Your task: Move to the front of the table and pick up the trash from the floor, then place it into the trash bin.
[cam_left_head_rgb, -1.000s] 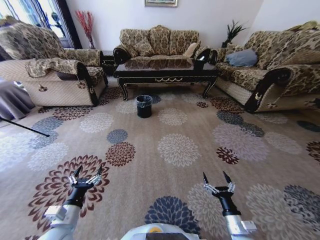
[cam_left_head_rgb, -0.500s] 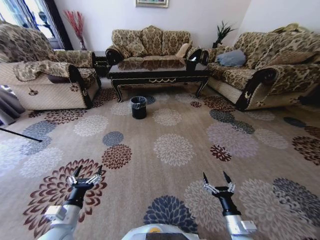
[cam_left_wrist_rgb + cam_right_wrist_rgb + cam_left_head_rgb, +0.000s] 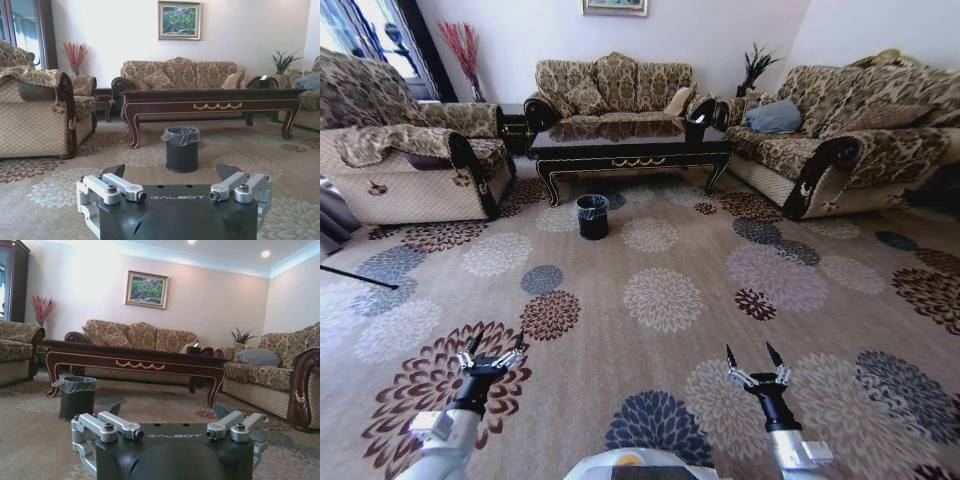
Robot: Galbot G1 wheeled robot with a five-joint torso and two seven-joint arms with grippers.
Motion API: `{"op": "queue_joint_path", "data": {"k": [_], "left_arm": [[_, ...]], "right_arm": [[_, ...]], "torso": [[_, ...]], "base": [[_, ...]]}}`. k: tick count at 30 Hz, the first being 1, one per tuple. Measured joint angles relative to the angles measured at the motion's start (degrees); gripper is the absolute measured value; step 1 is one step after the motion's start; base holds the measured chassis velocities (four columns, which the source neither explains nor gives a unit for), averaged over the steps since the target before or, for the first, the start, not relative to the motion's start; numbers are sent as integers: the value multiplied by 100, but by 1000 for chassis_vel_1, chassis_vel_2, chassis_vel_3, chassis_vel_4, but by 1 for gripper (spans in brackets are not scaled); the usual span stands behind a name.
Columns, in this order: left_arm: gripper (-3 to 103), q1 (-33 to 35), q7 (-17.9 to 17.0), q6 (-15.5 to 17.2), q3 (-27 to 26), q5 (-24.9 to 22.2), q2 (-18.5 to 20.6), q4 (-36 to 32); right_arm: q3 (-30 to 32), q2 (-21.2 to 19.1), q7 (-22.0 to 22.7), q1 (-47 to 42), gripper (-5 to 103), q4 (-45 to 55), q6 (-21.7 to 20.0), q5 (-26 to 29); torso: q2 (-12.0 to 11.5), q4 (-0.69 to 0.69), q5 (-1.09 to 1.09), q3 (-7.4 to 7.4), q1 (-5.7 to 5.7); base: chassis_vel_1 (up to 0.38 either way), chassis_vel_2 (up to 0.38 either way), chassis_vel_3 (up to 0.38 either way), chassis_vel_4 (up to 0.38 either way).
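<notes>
The trash itself is too small to make out on the flowered carpet; going by the task it should be light and crushable, best pinched at its bulk. The trash bin (image 3: 592,216) stands before the dark coffee table (image 3: 630,148), far ahead. The left pincer (image 3: 491,348) and right pincer (image 3: 755,359) hover near, both spread, holding nothing.

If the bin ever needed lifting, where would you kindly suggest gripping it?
Probably at the rim of the bin, coming straight down from above: it stands upright on the carpet with its mouth open, and one finger could go inside the wall. The bunched liner may slip.
</notes>
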Motion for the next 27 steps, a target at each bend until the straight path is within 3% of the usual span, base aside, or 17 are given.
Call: {"op": "queue_joint_path", "data": {"k": [27], "left_arm": [[100, 0, 0, 0, 0, 0, 0, 0]], "right_arm": [[0, 0, 0, 0, 100, 0, 0, 0]], "torso": [[-39, 1, 0, -33, -5]], "base": [[11, 10, 13, 12]]}}
